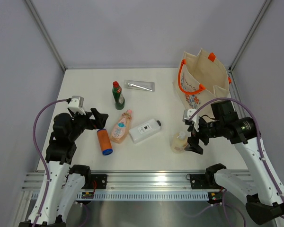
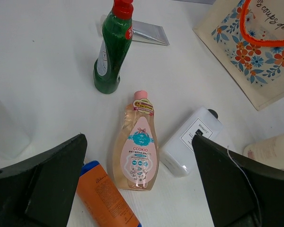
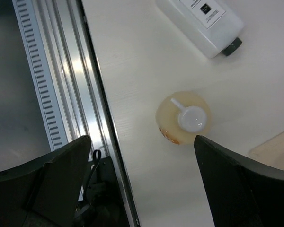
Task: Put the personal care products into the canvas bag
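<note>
The big canvas bag (image 1: 209, 78) stands at the far right corner of the white table (image 1: 85, 90). Its top is open, and its flower side faces the arms. All the little bottles are out on the table, and none is in the bag. The green bottle with the red cap (image 1: 118, 97) stands up near the far middle. The silver tube (image 1: 139, 85) lies flat just behind it to the right. Closer in, three things lie flat in a row. The orange cylinder with the blue cap (image 1: 104, 141) is on the left. The peach-pink bottle (image 1: 121, 126) is right beside it, with its cap pointing away from the arms. The white flat bottle (image 1: 144, 131) is next, with its black cap pointing right. The cream-yellow pump bottle (image 1: 179, 142) stands up by itself near the front edge, to the right of the row. The left gripper (image 1: 102, 119) is near the top end of the orange cylinder. Its two fingers are wide apart and hold nothing. Its own camera shows the peach-pink bottle between them, farther out. The right gripper (image 1: 194, 144) is just beside the pump bottle, on its right. Its fingers are wide apart too, and they hold nothing. Its camera looks straight down at the pump top, with the metal rail (image 1: 146, 182) off to one side.
</note>
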Motion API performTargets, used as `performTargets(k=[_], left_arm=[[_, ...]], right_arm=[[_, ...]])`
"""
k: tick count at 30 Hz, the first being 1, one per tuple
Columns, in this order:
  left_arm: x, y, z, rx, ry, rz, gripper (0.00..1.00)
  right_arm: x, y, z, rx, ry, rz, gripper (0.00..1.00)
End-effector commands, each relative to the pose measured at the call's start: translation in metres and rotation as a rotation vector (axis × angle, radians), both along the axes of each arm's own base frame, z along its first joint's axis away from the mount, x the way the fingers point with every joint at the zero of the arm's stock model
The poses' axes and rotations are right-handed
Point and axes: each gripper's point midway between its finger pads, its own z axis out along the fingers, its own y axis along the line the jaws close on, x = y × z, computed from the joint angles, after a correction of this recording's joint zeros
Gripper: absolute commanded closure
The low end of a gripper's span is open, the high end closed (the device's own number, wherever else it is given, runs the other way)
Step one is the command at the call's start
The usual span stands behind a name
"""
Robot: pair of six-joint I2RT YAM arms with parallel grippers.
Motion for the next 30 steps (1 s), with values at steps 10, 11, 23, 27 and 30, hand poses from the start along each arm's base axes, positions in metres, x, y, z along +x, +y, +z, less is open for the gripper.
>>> performTargets(k=[10,11,23,27,30], left_arm=[[0.007,-0.008,0.016,-0.006,-0.055,-0.053,0.01],[0.006,-0.009,0.017,-0.008,-0.057,-0.058,0.01],[0.004,-0.009,0.021,-0.008,-0.076,-0.061,0.01],[0.003,-0.01,0.021,-0.009,-0.077,-0.065,0.01],[0.003,-0.01,0.022,-0.01,-0.079,-0.065,0.01]], right_arm=[[0.049,-0.004,-0.068,-0.236,-0.298,0.273,0.01],[0.053,-0.005,-0.081,-0.25,-0.28,0.275,0.01],[0.056,0.022,-0.115,-0.159,-0.153,0.406,0.05],[0.051,0.021,-0.125,-0.169,-0.109,0.433,0.1],[0.052,0.019,-0.13,-0.183,-0.088,0.424,0.14]])
